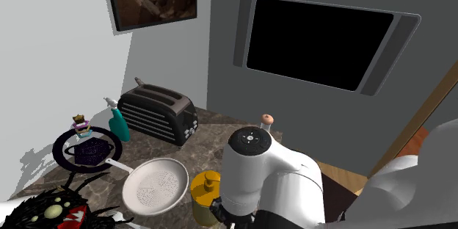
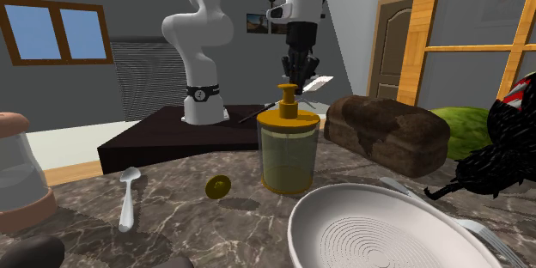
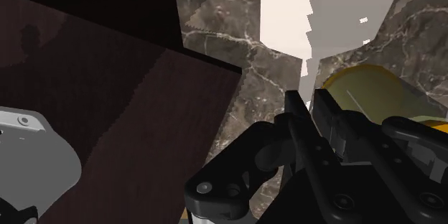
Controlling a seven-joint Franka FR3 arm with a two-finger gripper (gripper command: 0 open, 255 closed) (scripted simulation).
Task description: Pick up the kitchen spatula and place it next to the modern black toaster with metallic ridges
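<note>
The spatula (image 2: 319, 83) has a white flat blade and a thin dark handle. It hangs slanted in the air above the yellow soap dispenser (image 2: 289, 150), with my gripper (image 2: 298, 70) shut on it near the blade's neck. In the wrist view the two black fingers (image 3: 296, 111) pinch the narrow neck, and the white blade (image 3: 287, 21) reaches out past them over the marble counter (image 3: 237, 64). The black toaster (image 1: 158, 114) with ridged sides stands at the back of the counter, near the wall, far from the gripper. My white arm (image 1: 253, 165) hides the hand in the shoulder view.
A white frying pan (image 1: 155, 185) and the yellow dispenser (image 1: 207, 194) sit near the arm. A teal spray bottle (image 1: 117, 123) and a dark plate (image 1: 64, 149) stand beside the toaster. A bread loaf (image 2: 386, 133), a spoon (image 2: 129, 193) and a black spiky toy (image 1: 48, 209) also lie on the counter.
</note>
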